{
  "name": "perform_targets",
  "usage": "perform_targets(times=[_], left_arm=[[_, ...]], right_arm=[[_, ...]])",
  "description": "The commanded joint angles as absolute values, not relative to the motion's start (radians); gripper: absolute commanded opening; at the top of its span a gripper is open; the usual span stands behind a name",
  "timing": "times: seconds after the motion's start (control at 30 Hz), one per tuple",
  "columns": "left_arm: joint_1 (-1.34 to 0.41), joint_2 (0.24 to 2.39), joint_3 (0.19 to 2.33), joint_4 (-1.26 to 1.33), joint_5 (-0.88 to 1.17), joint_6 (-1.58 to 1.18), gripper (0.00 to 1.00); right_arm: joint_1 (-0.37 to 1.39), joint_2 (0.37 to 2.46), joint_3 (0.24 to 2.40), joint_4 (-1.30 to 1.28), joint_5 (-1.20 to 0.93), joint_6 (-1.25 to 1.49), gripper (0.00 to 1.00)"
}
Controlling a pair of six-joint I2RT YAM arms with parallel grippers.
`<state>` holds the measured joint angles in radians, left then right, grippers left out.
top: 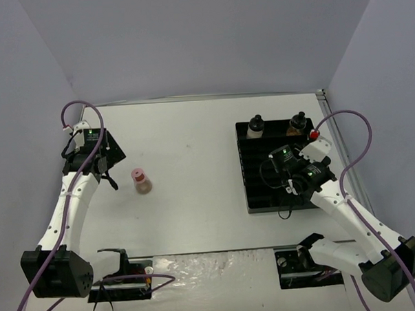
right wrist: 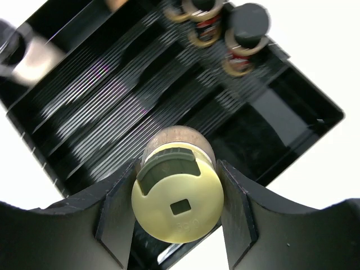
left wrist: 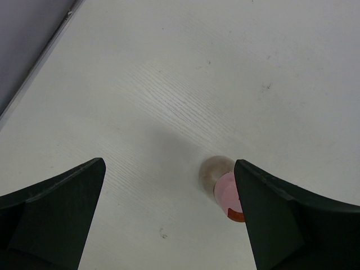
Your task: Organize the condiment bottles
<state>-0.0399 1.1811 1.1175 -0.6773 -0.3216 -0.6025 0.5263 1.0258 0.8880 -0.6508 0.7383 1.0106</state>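
Yellow-capped jar point(right wrist: 177, 199) clamped between right fingers point(right wrist: 118, 216), hanging over black tray point(top: 254, 195) near right edge of surface point(top: 193, 142); whether its base touches slots, cannot tell. Two black-capped jars point(top: 256, 126) upright at tray's far edge. Left fingers point(left wrist: 50, 214) spread wide, holding nothing, near left edge. Pink-capped jar point(top: 141, 180) upright on bare surface just beside them. Judged partway: several stowed, one in hand not yet set down, pink one left to fetch. Other black-capped jars visible in tray.
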Motion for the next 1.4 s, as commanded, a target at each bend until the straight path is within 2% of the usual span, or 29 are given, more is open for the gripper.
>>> perform_targets(times=[0.0, 0.6, 1.23, 1.37], left_arm=[[-0.046, 1.185, 1.167, -0.630, -0.316, -0.607, 0.97], [-0.049, 1.202, 1.169, -0.629, -0.311, -0.609, 0.97], [-0.048, 1.193, 1.161, -0.623, -0.311, -0.604, 0.97], [-0.048, 1.190, 1.160, -0.624, -0.314, -0.603, 0.97]], right_arm=[[0.454, 1.012, 0.894, -0.706, 0.833, 1.087, 0.00], [0.388, 1.020, 0.765, -0.812, 0.880, 1.361, 0.00], [0.387, 1.095, 0.715, -0.787, 0.890, 1.462, 0.00], [0.388, 1.134, 0.718, -0.782, 0.881, 1.486, 0.04]])
